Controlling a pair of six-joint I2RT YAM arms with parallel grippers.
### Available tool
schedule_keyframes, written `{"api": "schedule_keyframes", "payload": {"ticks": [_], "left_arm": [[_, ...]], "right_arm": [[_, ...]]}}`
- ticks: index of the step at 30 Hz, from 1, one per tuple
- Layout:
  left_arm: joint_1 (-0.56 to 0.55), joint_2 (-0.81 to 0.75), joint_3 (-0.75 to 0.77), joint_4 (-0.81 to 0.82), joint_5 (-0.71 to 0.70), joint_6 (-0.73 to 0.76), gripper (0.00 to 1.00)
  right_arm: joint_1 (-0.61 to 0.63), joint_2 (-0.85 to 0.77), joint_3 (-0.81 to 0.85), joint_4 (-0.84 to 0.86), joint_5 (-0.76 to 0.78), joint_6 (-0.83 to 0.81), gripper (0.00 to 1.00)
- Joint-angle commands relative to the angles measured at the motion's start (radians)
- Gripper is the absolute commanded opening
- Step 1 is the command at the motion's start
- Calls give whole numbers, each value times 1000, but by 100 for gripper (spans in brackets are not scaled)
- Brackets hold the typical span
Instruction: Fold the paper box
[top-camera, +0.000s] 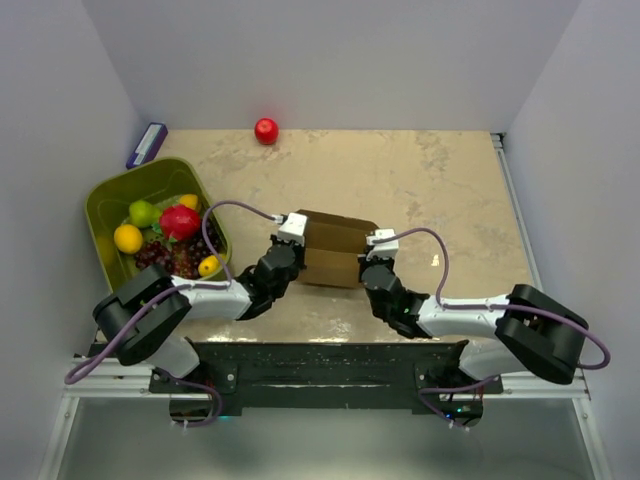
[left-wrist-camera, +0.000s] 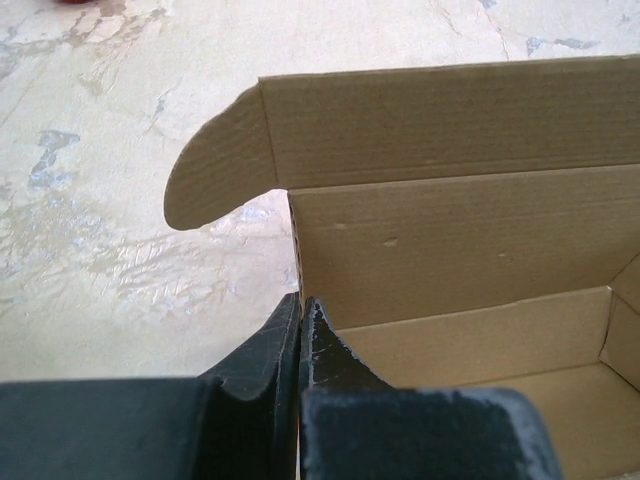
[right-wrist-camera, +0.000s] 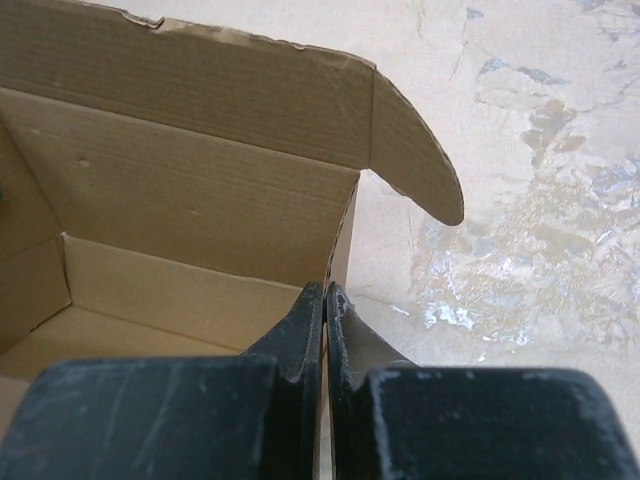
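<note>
Black fingers (left-wrist-camera: 260, 370) of the left gripper (left-wrist-camera: 301, 303) fill the bottom of the left wrist view. They are pressed together on the top edge of the left side wall of the plain brown corrugated-cardboard paper box (left-wrist-camera: 450, 250). One finger sits outside the wall and the other inside, with a thin strip of cardboard visible between them. The right gripper (right-wrist-camera: 326, 290) mirrors this: fingers together, clamped on the right side wall of the paper box.

Container 1, paper box: erected, top open, resting near the middle of the beige marbled table (top-camera: 440, 180), just ahead of the two arm bases. Its inner floor and walls show in both wrist views. The lid panel at the far side stands up. It has a rounded tab (left-wrist-camera: 215, 180) at its left end and a second rounded tab (right-wrist-camera: 415, 150) at its right end, both splayed outward over the table.

Container 2, olive-green plastic bin (top-camera: 108, 205): at the left of the table, beside the left arm and apart from the paper box. It holds a red round fruit (top-camera: 180, 220), a green fruit (top-camera: 143, 212), three yellow-orange fruits (top-camera: 128, 238) and a bunch of dark grapes (top-camera: 165, 255).

Loose items: a red ball-shaped object (top-camera: 266, 130) lies at the far edge of the table. A purple-and-white block (top-camera: 147, 144) lies at the far left corner.
</note>
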Motion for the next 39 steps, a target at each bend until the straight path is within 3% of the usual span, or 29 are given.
{"api": "schedule_keyframes", "payload": {"ticks": [1,15,21,25,33,35,39], "left_arm": [[-28,2,-19,81,11,1,0],[-14,64,127,168,8,203,0],[-15,133,35,349,37,184,0],[-17,148,-2,377,25,161,0],[-28,156,-77,411,-28,105,0],[-38,159,-88,423,-43,105,0],[-66,156,-114,442,-145,130,0]], "right_arm": [[23,62,40,142,46,17,0],[22,176,178,337,102,-195,0],[22,249,117,423,91,-175,0],[28,270,73,486,93,-166,0],[51,231,31,393,114,-82,1],[58,211,33,368,108,-74,10],[83,115,69,151,80,-25,29]]}}
